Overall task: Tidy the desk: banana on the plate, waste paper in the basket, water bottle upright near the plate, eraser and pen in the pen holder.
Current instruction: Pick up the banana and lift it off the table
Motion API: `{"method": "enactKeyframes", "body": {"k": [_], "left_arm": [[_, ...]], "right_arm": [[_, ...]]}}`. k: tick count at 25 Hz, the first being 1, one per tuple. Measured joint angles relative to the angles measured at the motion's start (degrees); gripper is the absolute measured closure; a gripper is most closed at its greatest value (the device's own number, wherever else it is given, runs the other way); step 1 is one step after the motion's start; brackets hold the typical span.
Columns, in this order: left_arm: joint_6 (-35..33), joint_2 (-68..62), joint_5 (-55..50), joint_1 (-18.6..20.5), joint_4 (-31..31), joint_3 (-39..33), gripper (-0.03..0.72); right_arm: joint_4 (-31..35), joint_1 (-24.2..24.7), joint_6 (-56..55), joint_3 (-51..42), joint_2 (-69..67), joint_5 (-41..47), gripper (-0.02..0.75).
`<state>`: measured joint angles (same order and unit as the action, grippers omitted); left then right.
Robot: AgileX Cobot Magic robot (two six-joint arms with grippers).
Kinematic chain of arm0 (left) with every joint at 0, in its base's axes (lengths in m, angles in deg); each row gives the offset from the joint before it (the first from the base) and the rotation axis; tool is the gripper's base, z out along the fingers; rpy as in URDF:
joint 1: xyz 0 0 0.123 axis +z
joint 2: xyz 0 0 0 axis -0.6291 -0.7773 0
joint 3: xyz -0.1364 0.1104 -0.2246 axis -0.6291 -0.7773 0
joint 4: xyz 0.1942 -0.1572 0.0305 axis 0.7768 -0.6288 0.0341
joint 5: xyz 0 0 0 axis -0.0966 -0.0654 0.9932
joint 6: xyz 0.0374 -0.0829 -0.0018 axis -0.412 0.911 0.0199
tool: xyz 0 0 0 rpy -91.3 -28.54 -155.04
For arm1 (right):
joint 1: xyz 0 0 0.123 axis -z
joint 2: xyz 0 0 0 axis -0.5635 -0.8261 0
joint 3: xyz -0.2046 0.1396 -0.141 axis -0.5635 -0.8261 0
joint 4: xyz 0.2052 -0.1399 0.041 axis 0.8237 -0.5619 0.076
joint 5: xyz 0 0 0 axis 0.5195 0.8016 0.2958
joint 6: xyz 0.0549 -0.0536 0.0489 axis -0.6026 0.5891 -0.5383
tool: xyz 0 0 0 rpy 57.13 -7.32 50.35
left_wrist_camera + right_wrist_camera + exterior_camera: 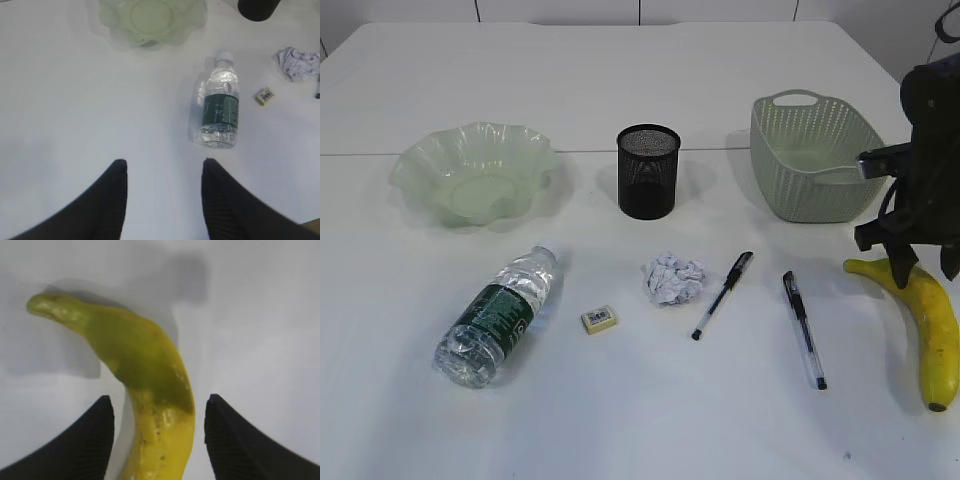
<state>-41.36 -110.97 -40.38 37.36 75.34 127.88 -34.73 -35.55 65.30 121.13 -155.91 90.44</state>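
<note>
A yellow banana [932, 320] with a green stem end lies at the right edge. My right gripper [923, 268] hangs open over it, a finger on each side of the banana [145, 365], neither touching it. Lying on its side at the front left is the water bottle [500, 315]. Near it are the eraser [599, 319], the waste paper ball [672, 279] and two pens [723, 295] [804, 328]. My left gripper [164, 162] is open and empty above bare table, short of the bottle [220, 107]. The exterior view does not show it.
The wavy green plate [420, 165] stands at the back left, the black mesh pen holder [648, 170] in the middle and the pale green basket [790, 190] at the back right. The exterior view's right edge runs close to the banana.
</note>
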Motion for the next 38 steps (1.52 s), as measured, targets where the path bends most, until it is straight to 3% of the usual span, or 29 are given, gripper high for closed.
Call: {"method": "enactKeyframes", "body": {"k": [38], "left_arm": [[0.00,0.00,0.00,0.00,0.00,0.00,0.347]], "right_arm": [[0.79,0.68,1.70,0.00,-3.04,-1.71,0.328]]}}
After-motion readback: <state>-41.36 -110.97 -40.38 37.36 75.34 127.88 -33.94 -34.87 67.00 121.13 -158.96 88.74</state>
